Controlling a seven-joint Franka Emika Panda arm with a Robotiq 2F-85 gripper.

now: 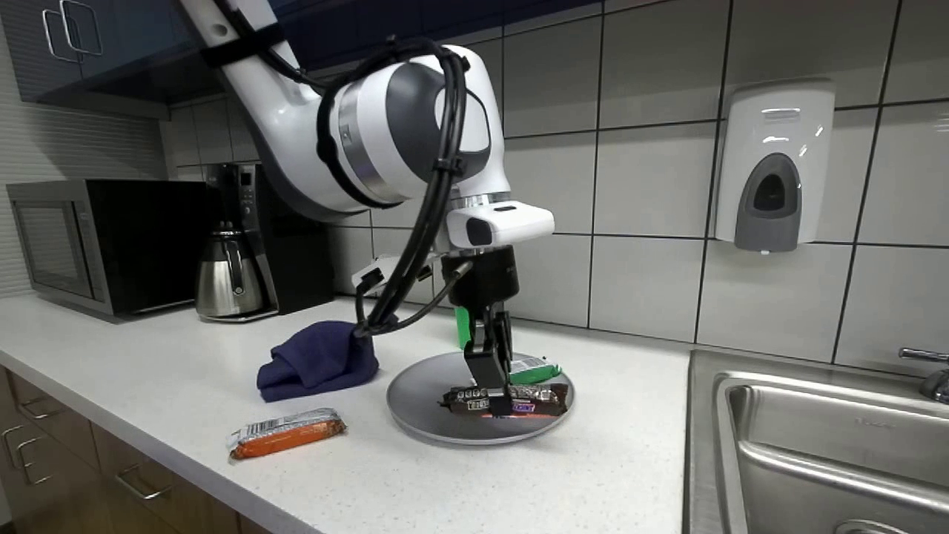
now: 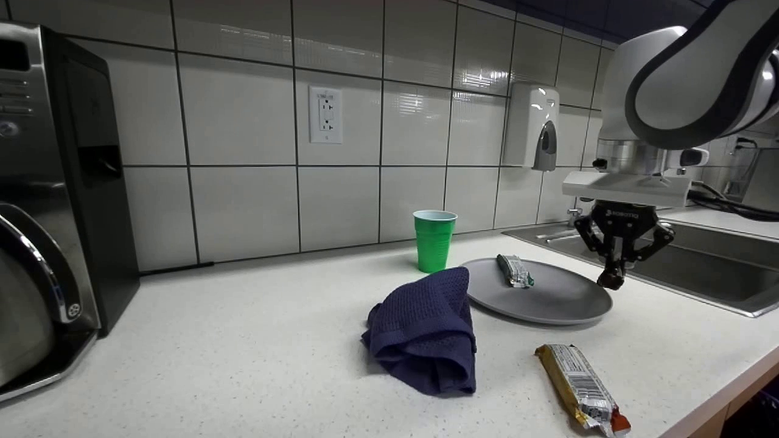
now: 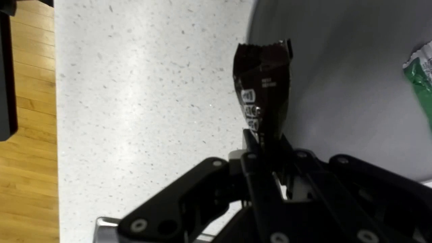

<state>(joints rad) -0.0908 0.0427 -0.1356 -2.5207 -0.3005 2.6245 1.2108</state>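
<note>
The fingers (image 1: 485, 365) stand narrow, pinched on a dark brown bar (image 3: 265, 81) in a printed wrapper. They grip it across its narrow width and near the middle of its length, with an end jutting out on each side; such a hold probably keeps the weight balanced and the wrapped bar from tipping. In the wrist view the bar overlaps the edge of the gray plate (image 2: 541, 307), partly over the plate and partly over the bench (image 1: 615, 460); whether its underside touches the plate I cannot tell.

The plate is broad and low, which presumably lets the fingers work over its rim without knocking it. On it, toward the tiled wall (image 2: 341, 204), lies a green-and-silver bar (image 2: 516, 271), resting flat, so it seems unlikely to roll. An orange-and-silver bar (image 1: 289, 434) lies on the bench near the front edge, apart from both plate and cloth. The dark blue cloth (image 2: 423, 331) sits in a bunched heap beside the plate, its folds apparently propping up the peak. Close to the wall the green cup (image 2: 434, 243) stands upright on its base, likely out of the arm's way
</note>
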